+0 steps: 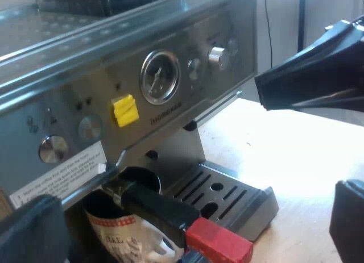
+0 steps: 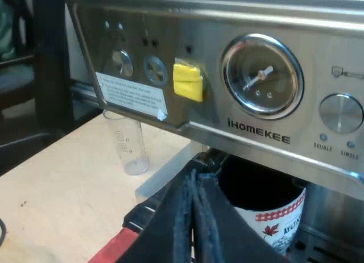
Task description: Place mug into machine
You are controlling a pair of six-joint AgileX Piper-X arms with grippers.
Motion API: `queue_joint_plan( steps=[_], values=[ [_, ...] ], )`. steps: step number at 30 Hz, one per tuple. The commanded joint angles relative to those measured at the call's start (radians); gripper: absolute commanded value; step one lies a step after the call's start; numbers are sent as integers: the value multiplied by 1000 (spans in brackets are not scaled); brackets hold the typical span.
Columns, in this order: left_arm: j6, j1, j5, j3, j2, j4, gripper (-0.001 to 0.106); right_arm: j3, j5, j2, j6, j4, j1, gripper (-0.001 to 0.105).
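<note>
The brushed-steel espresso machine (image 1: 68,75) (image 2: 205,36) has a round pressure gauge (image 1: 160,76) (image 2: 261,75) on its front panel. A yellow tag (image 1: 125,109) (image 2: 187,81) sits near the gauge, and a white printed sticker (image 1: 57,180) (image 2: 131,95) runs along the panel's lower edge.

The white mug with a red-and-white checked band (image 1: 114,234) (image 2: 267,217) stands upright under that panel, at the machine's front. Its inside is dark. Its foot is hidden, so I cannot tell what it rests on. A dark handle (image 1: 153,206) juts out from the machine's front across the mug's rim and ends in a red block (image 1: 219,246) (image 2: 111,249). The slotted black drip tray (image 1: 227,197) lies just beside the mug.

The left pincer (image 1: 190,197) faces the machine's front from a little way back. Its 2 black fingers are spread wide apart and hold nothing.

The right pincer (image 2: 196,180) has its 2 fingers pressed together with only a thin seam between them, and nothing shows in that seam. Its tips are well away from the mug, up and to the right of it. They do not touch the mug.

A clear plastic measuring glass with printed marks (image 2: 129,146) stands upright on the pale wooden desk (image 1: 296,155) (image 2: 51,189), near the machine's corner and apart from the mug.
</note>
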Motion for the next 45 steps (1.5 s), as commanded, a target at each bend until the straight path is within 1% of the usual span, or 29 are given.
queue_joint_plan(
  steps=[1,4,5,9,11,14,16,20,27,29,31,35,37,39,42,45],
  values=[
    [-23,1,3,-31,-5,16,95,-13,54,2,24,-1,26,0],
    [-74,1,3,-59,-5,57,95,-39,113,43,65,-6,49,0],
    [-82,1,3,-68,-5,77,95,-55,124,67,65,-6,54,0],
    [-81,1,3,-76,-5,98,95,-124,132,157,65,-6,55,0],
    [-81,1,3,-76,-5,98,95,-182,172,239,65,-7,55,0],
    [-81,1,3,-82,-5,98,95,-227,200,294,65,-7,55,0],
    [-81,1,3,-92,-5,99,95,-262,244,337,65,-11,49,0],
    [-81,1,3,-96,-5,101,95,-278,249,387,66,-77,44,0],
    [-81,1,3,-98,-5,101,95,-278,267,415,66,-129,16,0],
    [-81,1,9,-98,-5,101,95,-278,263,427,64,-165,-15,0],
    [-81,1,11,-98,-5,101,95,-278,236,427,64,-167,-34,0],
    [-81,1,11,-98,-5,101,95,-281,223,430,58,-167,-52,0],
    [-81,1,11,-98,-5,101,95,-281,192,434,58,-167,-58,0],
    [-81,1,11,-98,-5,101,95,-286,186,439,56,-167,-62,0],
    [-81,1,11,-98,-5,101,95,-302,177,461,40,-167,-67,0],
    [-81,1,11,-98,-5,101,95,-325,197,483,11,-167,-67,0]
  ],
)
